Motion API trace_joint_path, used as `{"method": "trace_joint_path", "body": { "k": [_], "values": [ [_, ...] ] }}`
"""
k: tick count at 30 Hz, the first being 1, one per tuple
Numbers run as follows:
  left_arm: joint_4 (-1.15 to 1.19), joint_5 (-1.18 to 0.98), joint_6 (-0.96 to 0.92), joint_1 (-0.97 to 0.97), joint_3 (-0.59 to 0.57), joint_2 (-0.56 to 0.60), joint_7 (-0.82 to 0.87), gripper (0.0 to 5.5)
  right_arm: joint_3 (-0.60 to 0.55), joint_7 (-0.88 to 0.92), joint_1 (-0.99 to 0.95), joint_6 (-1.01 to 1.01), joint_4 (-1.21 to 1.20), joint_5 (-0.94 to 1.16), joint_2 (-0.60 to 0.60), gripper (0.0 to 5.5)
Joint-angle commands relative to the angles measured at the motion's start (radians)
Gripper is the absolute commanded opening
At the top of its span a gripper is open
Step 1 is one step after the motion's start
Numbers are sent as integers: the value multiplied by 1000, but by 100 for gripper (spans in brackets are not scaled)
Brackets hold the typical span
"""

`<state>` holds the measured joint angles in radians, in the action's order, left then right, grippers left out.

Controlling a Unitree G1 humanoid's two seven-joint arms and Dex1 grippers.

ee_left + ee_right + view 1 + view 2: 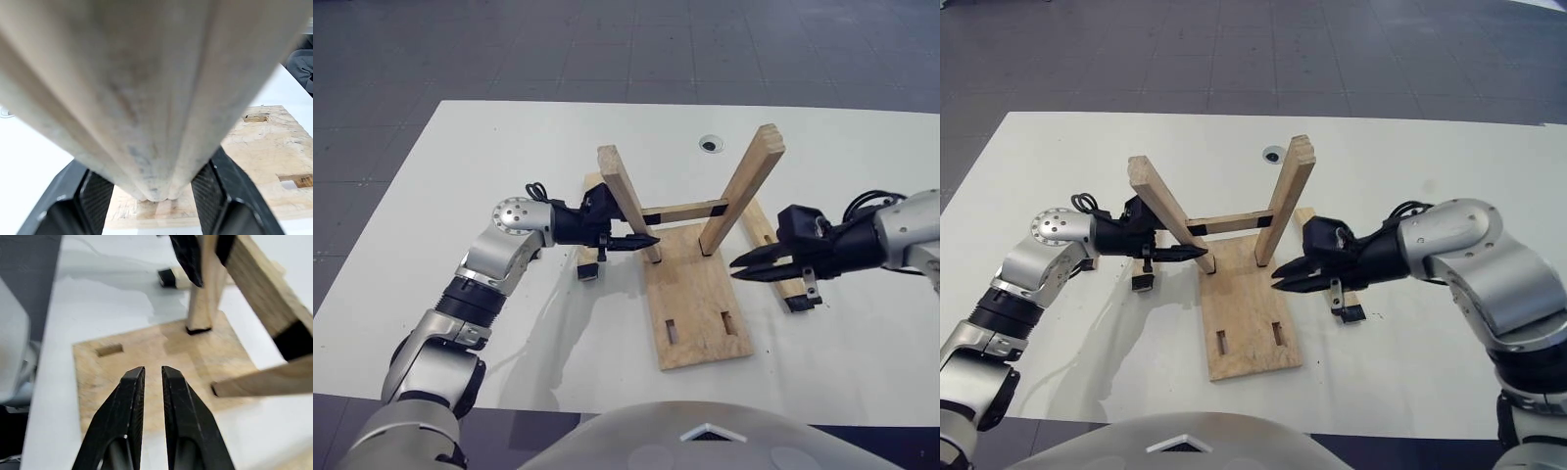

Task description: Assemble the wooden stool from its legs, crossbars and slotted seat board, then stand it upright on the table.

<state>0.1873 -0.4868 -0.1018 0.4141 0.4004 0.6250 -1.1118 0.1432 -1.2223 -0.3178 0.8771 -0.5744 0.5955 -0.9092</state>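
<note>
The slotted seat board (695,304) lies flat on the white table (460,196). Two legs stand in its far slots, the left leg (622,186) and the right leg (749,181), joined by a crossbar (680,211). My left gripper (641,241) is shut on the left leg near its base; the leg (146,98) sits between its fingers (230,196). My right gripper (739,266) hovers low over the board's right edge, just in front of the right leg. Its fingers (132,396) are almost together, with nothing between them.
Another leg (766,233) lies on the table at the right, behind my right gripper. A further piece with a black end (588,266) lies at the left, under my left arm. The board's two near slots (672,333) are open. A round hole (711,144) is in the far tabletop.
</note>
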Motion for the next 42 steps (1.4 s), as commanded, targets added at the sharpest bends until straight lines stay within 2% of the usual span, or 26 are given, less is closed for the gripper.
{"method": "trace_joint_path", "body": {
  "k": [1,2,6,8,13,16,25,31,36,42],
  "values": [
    [39,205,-35,-112,128,-3,13,206,120,81,19,-32,154,-34,161,64],
    [43,204,-29,-106,126,-5,9,206,156,100,14,-57,193,-71,188,64],
    [55,208,-22,-73,124,-4,-13,206,263,79,2,-154,296,-173,212,128],
    [60,210,-16,-65,121,1,-19,206,281,43,-1,-182,298,-191,186,176],
    [65,209,-6,-60,121,9,-23,206,328,-31,33,-301,250,-276,92,249],
    [63,197,-27,-57,124,11,-26,206,357,-31,63,-400,278,-352,76,300],
    [45,235,-70,-72,88,-11,-44,360,376,-12,134,-536,349,-457,89,448],
    [59,240,-82,6,-11,-29,-11,434,367,22,177,-535,372,-472,101,546],
    [-28,167,-170,69,-177,2,5,434,355,96,198,-524,432,-499,133,549],
    [-292,79,-325,8,-269,139,-69,434,315,219,209,-465,468,-510,194,549]
  ]
}}
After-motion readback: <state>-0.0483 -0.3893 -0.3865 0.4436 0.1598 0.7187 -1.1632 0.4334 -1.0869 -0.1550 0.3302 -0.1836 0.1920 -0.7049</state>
